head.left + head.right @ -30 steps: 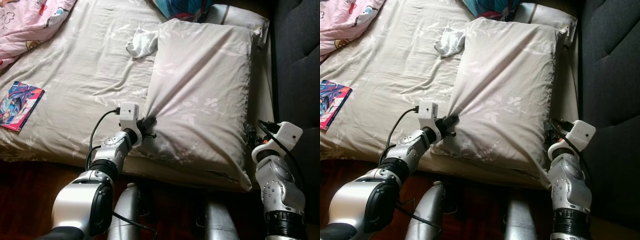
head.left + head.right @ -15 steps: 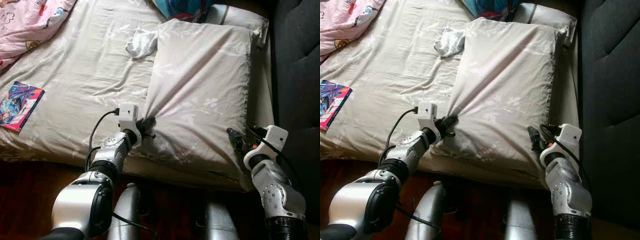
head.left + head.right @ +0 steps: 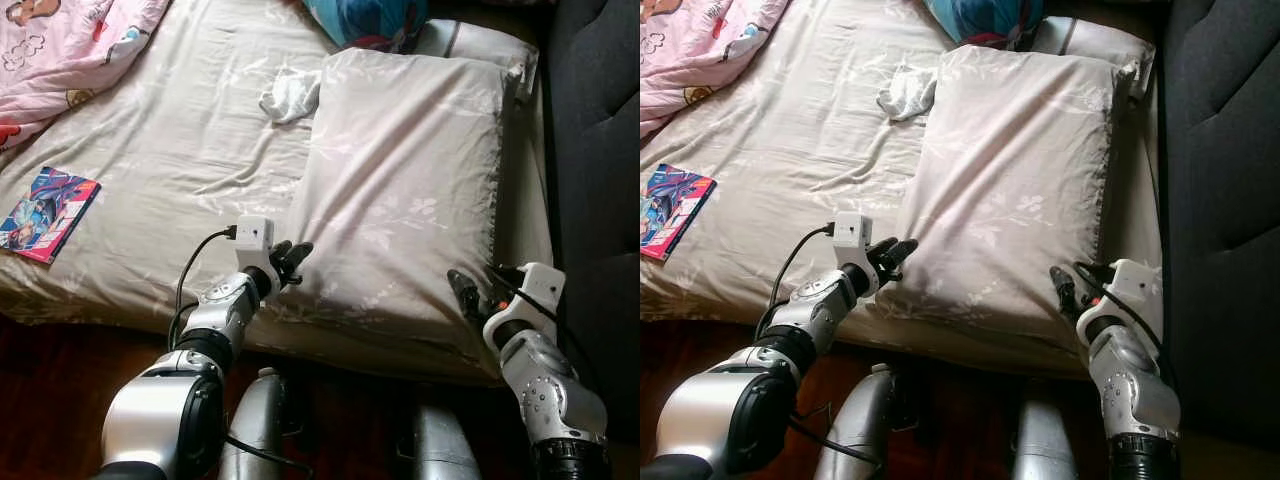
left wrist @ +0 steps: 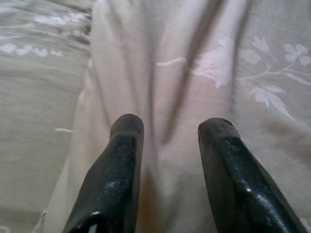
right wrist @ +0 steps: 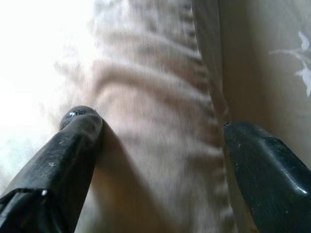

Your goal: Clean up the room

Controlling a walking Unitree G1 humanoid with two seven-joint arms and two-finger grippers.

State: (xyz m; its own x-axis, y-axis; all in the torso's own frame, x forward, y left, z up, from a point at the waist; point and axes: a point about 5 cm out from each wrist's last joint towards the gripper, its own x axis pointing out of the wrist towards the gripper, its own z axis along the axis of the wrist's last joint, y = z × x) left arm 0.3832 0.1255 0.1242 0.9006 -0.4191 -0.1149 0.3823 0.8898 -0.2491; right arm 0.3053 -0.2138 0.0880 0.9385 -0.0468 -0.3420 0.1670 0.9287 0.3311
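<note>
Releasing: left pincer [image 3: 291, 256] has let go of pillow [image 3: 405, 190], fingers apart at its 7 o'clock corner.
Right pincer [image 3: 462, 291]: spread at 5 o'clock edge.
Meaning: pillow prob. placed on bed [image 3: 170, 170]; sock [image 3: 290, 95], book [image 3: 48, 212] remain.

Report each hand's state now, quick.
Left hand: open, at the pillow's near left corner.
Right hand: open, straddling the pillow's right edge.
</note>
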